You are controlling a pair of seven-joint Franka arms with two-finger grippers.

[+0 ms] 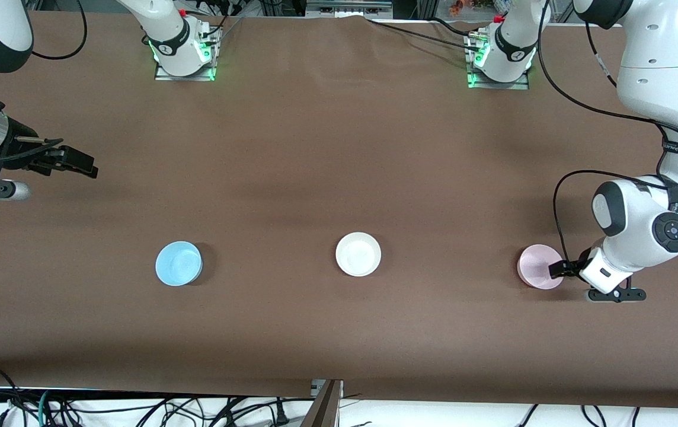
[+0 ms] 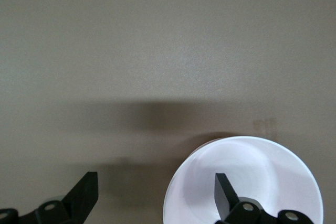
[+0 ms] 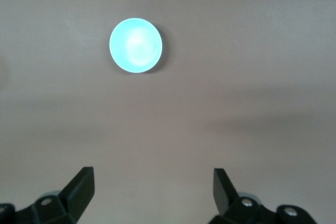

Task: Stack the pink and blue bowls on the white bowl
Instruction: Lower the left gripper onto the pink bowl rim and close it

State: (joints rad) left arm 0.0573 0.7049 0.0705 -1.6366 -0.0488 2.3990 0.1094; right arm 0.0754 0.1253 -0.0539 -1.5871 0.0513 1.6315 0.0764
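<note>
Three bowls stand in a row on the brown table. The blue bowl (image 1: 178,263) is toward the right arm's end, the white bowl (image 1: 358,254) in the middle, the pink bowl (image 1: 537,264) toward the left arm's end. My left gripper (image 1: 559,270) is low at the pink bowl's rim and open. In the left wrist view one finger (image 2: 224,192) is over the inside of the pink bowl (image 2: 262,166), which looks washed-out pale there, and the other stands outside the rim. My right gripper (image 1: 87,166) waits open above the table, with the blue bowl (image 3: 135,44) ahead of it.
The brown table cover (image 1: 339,148) runs to a front edge with cables below it. Both arm bases (image 1: 184,53) stand on the edge farthest from the front camera.
</note>
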